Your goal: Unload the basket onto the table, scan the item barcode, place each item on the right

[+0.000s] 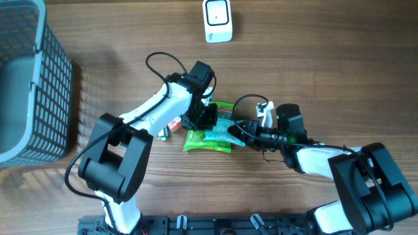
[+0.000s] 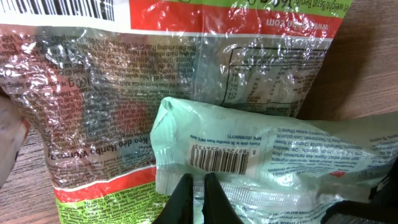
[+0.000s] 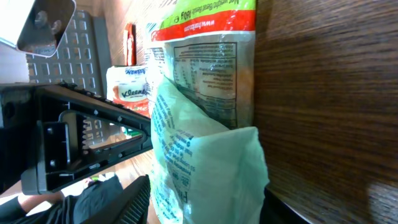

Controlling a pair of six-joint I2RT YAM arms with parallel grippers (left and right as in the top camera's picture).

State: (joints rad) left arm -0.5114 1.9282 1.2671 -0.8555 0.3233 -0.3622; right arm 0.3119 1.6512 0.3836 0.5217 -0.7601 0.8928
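Both arms are crowded over the pack [image 1: 219,134] at the table's centre, and it lies on top of the bigger green bag [image 1: 196,140] with its barcode [image 2: 219,157] facing up. The left gripper [image 1: 206,117] is pinched right shut with its tips at the pack's near edge. Whether any film is caught between them, I cannot tell. The right gripper [image 1: 240,129] comes in from 3 o'clock with its fingers partly apart and the pack's end between them. Is it biting or only straddling? I cannot tell. Here's the danger: two grippers on one thin, slippery pouch, and if they pull against each other it could tear or squirt free. A lift may also drag the bag along, since the two are touching. The film is crinkled and shiny, so glare or a fold across the bars could spoil the read. The scanner [image 1: 217,21] sits well apart at 12 o'clock, a long carry on a doubtful grip. The table [image 1: 326,65] is dark matt wood grain. A mesh basket [image 1: 29,85] stands at 9 o'clock and tissues [image 3: 127,84] lie just beyond the bag. A person and a bit of the room show past the tabletop.
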